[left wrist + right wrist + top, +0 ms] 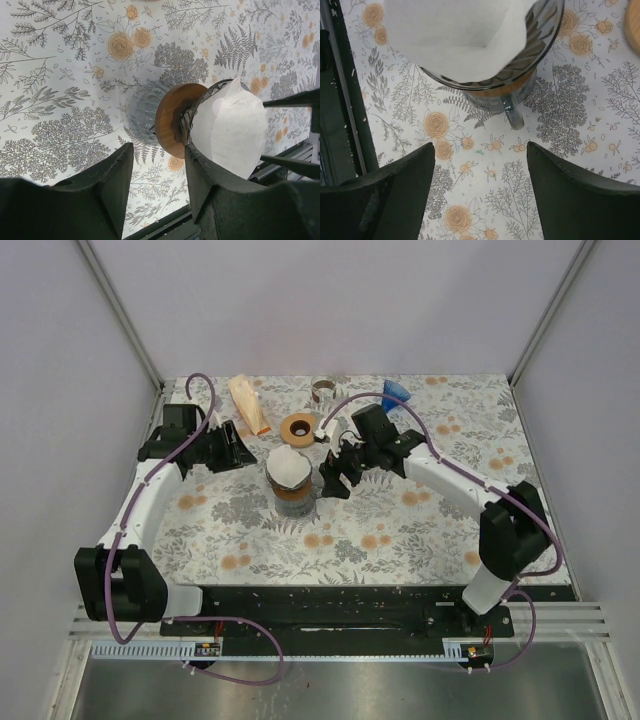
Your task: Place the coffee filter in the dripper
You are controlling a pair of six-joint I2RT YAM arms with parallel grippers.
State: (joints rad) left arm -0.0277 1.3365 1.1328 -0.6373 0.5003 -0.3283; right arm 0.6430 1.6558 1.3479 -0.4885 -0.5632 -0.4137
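My right claw point(480, 150) hangs released and empty, jaws wide, and just ahead the filter point(455, 35) sits mouth-up in the dripper point(545, 37), my left claw point(159, 149), likewise released, flanking its far side.

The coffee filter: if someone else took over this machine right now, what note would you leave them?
Left fingers: open, empty, close beside the dripper.
Right fingers: open wide, empty, on the dripper's other side, clear of it.
Filter: inside the dripper, with its paper edge rising above the rim on one side.
Done: the filter is in the dripper, and neither arm holds it.
Left: probably only to check that it sits snugly and draw both arms back.
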